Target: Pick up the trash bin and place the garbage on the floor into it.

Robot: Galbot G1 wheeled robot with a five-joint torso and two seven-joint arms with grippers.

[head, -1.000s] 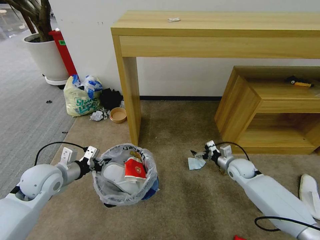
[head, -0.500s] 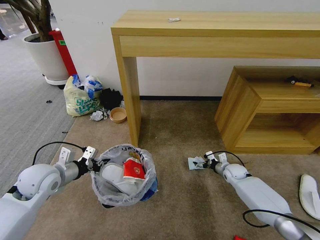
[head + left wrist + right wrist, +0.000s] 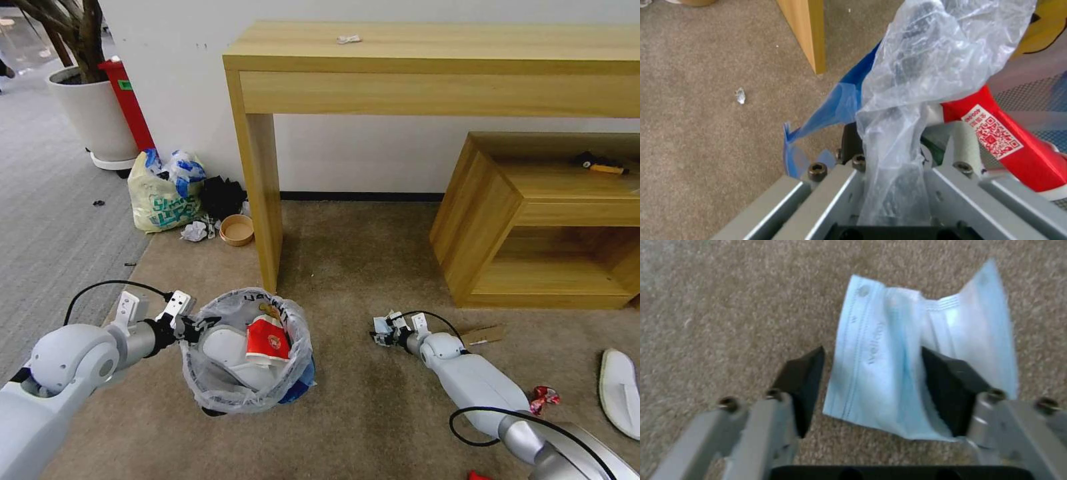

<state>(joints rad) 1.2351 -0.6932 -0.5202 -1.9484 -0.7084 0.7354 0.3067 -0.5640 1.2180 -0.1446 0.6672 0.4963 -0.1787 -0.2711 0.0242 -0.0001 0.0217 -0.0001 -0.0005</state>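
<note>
On floor (image 3: 373,400) | right claw (image 3: 871,386) open astride blue mask (image 3: 925,373) | left claw (image 3: 190,328) grips trash bin (image 3: 247,350) rim

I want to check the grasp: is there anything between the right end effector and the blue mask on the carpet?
Nothing visible. The open right end effector straddles the mask, one finger beside it, the other over it.

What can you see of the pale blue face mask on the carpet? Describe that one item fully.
The face mask is pale blue, pleated, seemingly thin soft fabric, with a stitched edge and faint lettering. It lies crumpled and partly folded on the beige floor, right of the trash bin. The right pincer is open astride it, one finger on the mask, the other beside its edge.
</note>
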